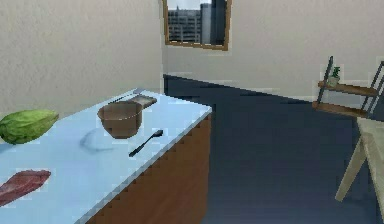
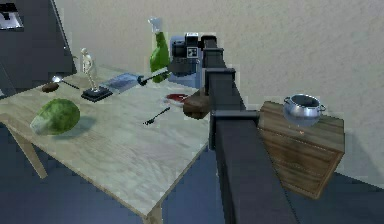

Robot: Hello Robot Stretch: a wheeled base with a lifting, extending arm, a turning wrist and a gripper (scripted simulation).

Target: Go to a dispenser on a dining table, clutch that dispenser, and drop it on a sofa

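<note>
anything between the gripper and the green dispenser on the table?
Nothing visible. The gripper sits right by the green dispenser at the far side of the table. The bowl and spoon lie nearer the robot, off that line. Contact can't be told.

Brown bowl [image 1: 118,119], dark spoon [image 1: 146,143], green vegetable [image 1: 27,126] on pale countertop [image 1: 70,172]

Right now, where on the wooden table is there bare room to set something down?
The near half of the table is bare, between the green vegetable and the arm, nearer than the dark utensil. The far edge is crowded: green bottle, small figurine, flat book.
</note>
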